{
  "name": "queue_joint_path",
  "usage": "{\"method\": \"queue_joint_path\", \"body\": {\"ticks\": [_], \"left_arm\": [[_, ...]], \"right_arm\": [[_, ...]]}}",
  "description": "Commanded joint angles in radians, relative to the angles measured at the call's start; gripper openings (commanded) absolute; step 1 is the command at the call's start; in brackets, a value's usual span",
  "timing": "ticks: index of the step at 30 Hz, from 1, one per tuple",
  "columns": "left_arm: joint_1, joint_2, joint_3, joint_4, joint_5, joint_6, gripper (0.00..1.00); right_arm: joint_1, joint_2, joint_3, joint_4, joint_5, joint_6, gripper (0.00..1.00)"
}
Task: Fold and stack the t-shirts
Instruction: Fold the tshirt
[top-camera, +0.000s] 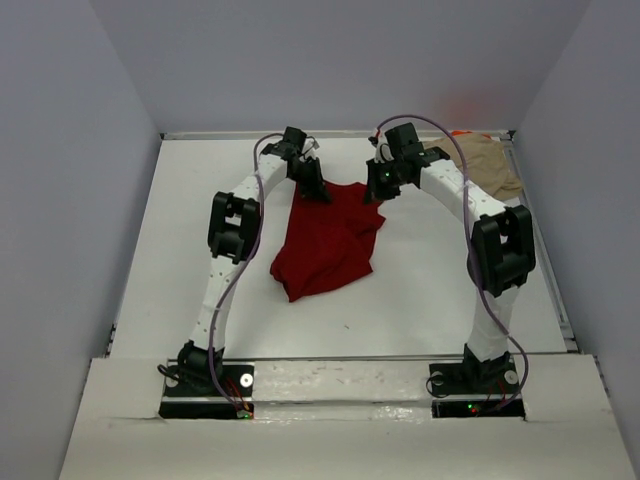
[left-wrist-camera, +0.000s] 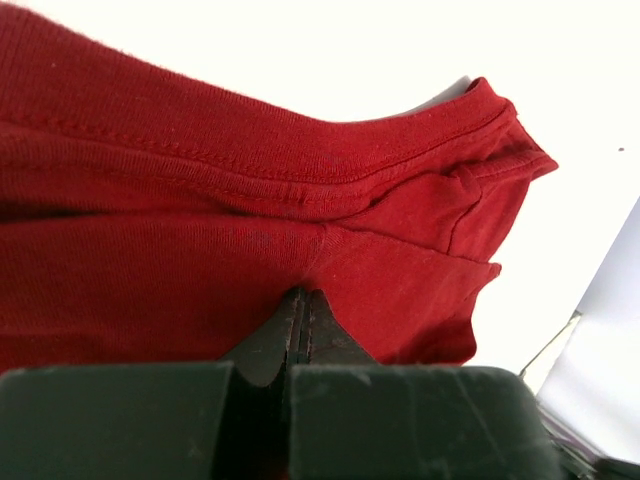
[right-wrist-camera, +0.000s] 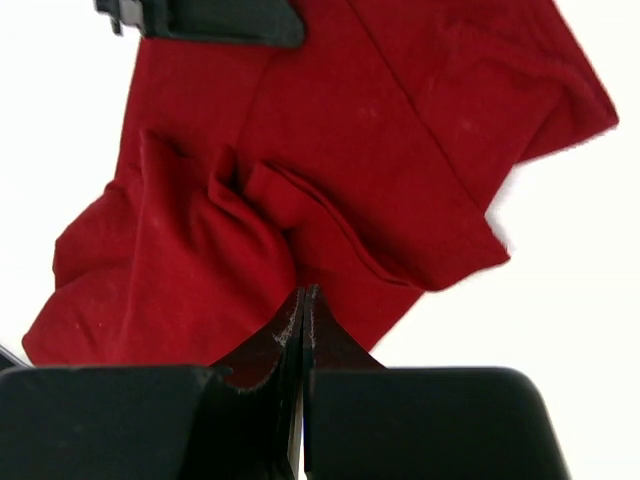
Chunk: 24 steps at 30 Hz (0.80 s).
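**Both jaws shut over red cloth**

Our left gripper's shut tips are on the cloth and our right gripper (right-wrist-camera: 303, 297) hovers shut and empty over the large dark red cloth t-shirt (top-camera: 330, 250), crumpled on the white table (top-camera: 420, 295). We judge it light and limp; stitched hems should hold best.

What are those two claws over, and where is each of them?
Both are over the dark red t-shirt. The left gripper has its shut tips on the cloth, in from its far edge, and the right gripper hovers above it, shut and empty.

Top view looks down from above and behind onto the white table (top-camera: 420, 290). Each wrist view sits close behind its jaws, facing the shared dark red cloth t-shirt (right-wrist-camera: 350, 130).
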Motion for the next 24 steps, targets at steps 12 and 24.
{"method": "queue_joint_path", "body": {"ticks": [12,24], "left_arm": [[0.081,0.024,0.037,-0.021,-0.034,0.006,0.0],[0.079,-0.079,0.044,-0.042,-0.121,0.028,0.37]], "right_arm": [[0.002,0.022,0.027,0.015,-0.015,-0.031,0.0],[0.002,0.025,0.005,0.036,-0.004,-0.033,0.0]]}}
